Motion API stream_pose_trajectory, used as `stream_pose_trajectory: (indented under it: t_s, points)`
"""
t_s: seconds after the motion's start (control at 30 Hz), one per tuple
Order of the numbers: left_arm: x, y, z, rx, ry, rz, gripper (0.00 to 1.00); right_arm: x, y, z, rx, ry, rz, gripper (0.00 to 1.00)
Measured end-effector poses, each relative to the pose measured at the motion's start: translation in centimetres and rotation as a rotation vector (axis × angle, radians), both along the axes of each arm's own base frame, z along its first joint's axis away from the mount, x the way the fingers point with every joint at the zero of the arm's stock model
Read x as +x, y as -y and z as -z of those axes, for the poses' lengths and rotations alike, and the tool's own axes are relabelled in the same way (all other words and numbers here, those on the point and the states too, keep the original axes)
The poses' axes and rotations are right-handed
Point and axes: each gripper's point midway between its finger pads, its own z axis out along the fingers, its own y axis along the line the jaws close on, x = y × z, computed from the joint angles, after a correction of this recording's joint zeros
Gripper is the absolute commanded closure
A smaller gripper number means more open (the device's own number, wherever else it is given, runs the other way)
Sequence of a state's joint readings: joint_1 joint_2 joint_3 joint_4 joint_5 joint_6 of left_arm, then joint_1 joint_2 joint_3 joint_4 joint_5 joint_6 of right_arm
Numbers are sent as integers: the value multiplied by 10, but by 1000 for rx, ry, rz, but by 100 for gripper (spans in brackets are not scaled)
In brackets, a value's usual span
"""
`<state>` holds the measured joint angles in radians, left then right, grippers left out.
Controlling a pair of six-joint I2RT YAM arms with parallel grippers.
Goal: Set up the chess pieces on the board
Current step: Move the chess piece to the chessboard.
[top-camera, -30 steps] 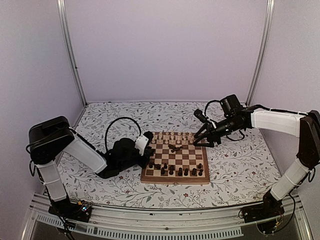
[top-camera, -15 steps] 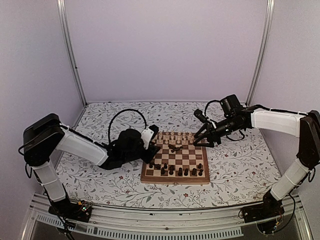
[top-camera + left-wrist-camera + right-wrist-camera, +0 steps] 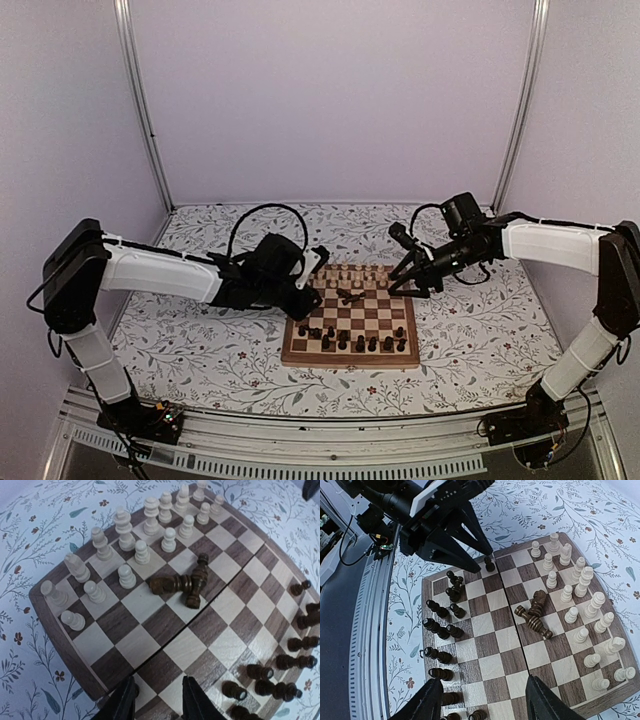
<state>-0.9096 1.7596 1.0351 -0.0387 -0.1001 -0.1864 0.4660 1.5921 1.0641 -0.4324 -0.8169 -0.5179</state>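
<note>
Holds left fingers [image 3: 125, 702] parted, empty, at the board [image 3: 145, 605] edge; right fingers [image 3: 427, 700] wide apart, empty too.

Hovering with the left gripper [image 3: 308, 280] at the board's [image 3: 350, 362] left edge and the right gripper [image 3: 397, 283] at its far-right corner, flanking toppled dark pieces [image 3: 350, 294].

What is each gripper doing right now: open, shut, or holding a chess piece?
Left gripper: open, holding nothing.
Right gripper: wide open, holding nothing.
</note>
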Motion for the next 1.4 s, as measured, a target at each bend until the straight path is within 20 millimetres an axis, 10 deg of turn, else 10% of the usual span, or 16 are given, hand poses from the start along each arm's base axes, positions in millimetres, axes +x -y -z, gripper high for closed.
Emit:
stream_pose_trajectory:
  t_s: [0.43, 1.4]
  points:
    - [-29, -8, -9, 132, -159, 197, 67, 5, 9, -3, 3, 25, 15, 41]
    - [-47, -17, 45, 327, -374, 281, 69, 4, 14, -4, 2, 28, 11, 41]
